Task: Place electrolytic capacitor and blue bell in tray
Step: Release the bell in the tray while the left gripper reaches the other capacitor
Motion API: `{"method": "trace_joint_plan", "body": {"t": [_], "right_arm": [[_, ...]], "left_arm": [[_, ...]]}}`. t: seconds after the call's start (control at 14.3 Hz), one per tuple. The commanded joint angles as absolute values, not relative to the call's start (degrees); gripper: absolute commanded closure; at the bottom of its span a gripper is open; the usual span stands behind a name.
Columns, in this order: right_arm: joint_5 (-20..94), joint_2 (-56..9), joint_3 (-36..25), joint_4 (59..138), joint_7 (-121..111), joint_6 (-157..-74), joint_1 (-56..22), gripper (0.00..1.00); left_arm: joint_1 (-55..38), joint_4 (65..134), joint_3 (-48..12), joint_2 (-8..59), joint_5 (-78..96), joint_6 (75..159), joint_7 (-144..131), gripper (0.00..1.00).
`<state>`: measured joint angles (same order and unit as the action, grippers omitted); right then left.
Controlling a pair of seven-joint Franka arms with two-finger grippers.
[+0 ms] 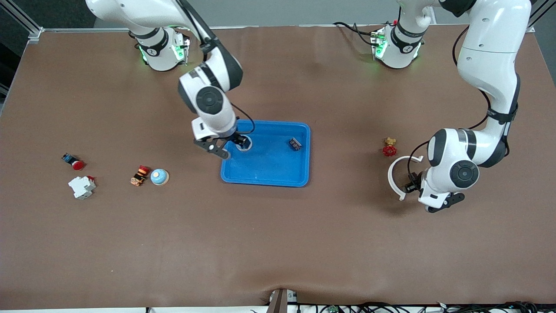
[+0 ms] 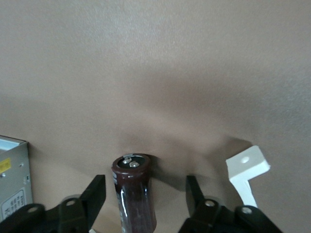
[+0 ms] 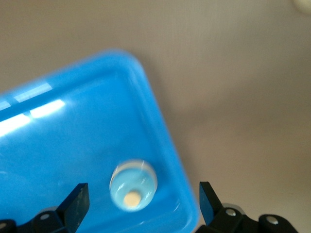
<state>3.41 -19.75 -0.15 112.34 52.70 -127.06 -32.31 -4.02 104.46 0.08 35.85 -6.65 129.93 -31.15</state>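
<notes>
The bright-blue tray [image 1: 269, 165] lies mid-table. A light-blue bell [image 1: 245, 144] with a cream button sits in its corner toward the right arm's end, also in the right wrist view [image 3: 133, 184]. My right gripper [image 1: 236, 140] hangs over it, open [image 3: 143, 194], with its fingers apart from the bell. A dark brown electrolytic capacitor [image 2: 133, 194] stands upright on the table toward the left arm's end. My left gripper [image 1: 410, 182] is low around it, open [image 2: 145, 189], with gaps on both sides. A second blue bell [image 1: 159, 177] sits on the table toward the right arm's end.
A small dark part [image 1: 295, 144] lies in the tray. A white C-shaped ring [image 1: 396, 174] and a red valve [image 1: 389, 148] lie by the left gripper, and a grey box [image 2: 12, 182] stands beside it. A red button [image 1: 74, 161], white breaker [image 1: 81, 187] and orange part [image 1: 140, 175] lie near the second bell.
</notes>
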Motion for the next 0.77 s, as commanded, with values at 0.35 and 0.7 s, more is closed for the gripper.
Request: {"method": "trace_joint_plan", "body": {"t": [0.35, 0.7], "right_arm": [[-0.3, -19.8, 0.5, 118.5, 21.6, -136.9, -15.6, 0.0], [-0.4, -20.7, 0.5, 122.9, 10.2, -146.5, -9.1, 0.0]], "left_arm": [[-3.6, 105.6, -0.4, 34.5, -7.8, 130.1, -30.9, 1.0], [-4.4, 104.9, -2.0, 30.2, -7.1, 126.6, -32.3, 1.0]]}}
